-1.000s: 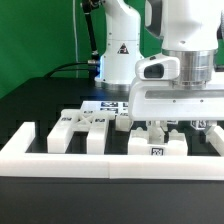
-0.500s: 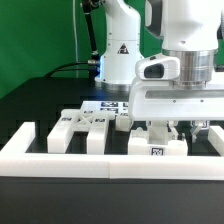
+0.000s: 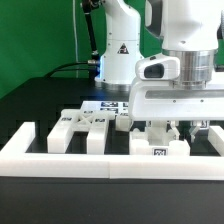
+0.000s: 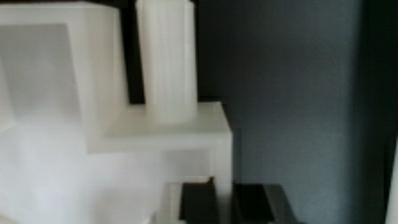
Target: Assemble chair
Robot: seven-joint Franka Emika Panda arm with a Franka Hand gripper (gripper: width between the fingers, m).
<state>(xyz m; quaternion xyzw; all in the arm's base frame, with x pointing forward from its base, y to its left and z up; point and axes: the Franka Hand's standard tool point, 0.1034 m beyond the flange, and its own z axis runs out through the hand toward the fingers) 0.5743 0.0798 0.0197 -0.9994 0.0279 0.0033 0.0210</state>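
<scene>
Loosely inside border wall (image 3: 60, 160), chair parts (image 3: 68, 128)

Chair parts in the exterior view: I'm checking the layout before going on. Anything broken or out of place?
Nothing stands out. The chair parts lie loose on the table behind the border wall, none visibly broken.

Green backdrop (image 3: 35, 30) hangs well behind the gripper (image 3: 180, 130) and fills the back of the room. Black table (image 3: 35, 105) spreads beneath the gripper. Long white border wall (image 3: 70, 160) runs along the table in front of it. Light bright, even.
</scene>
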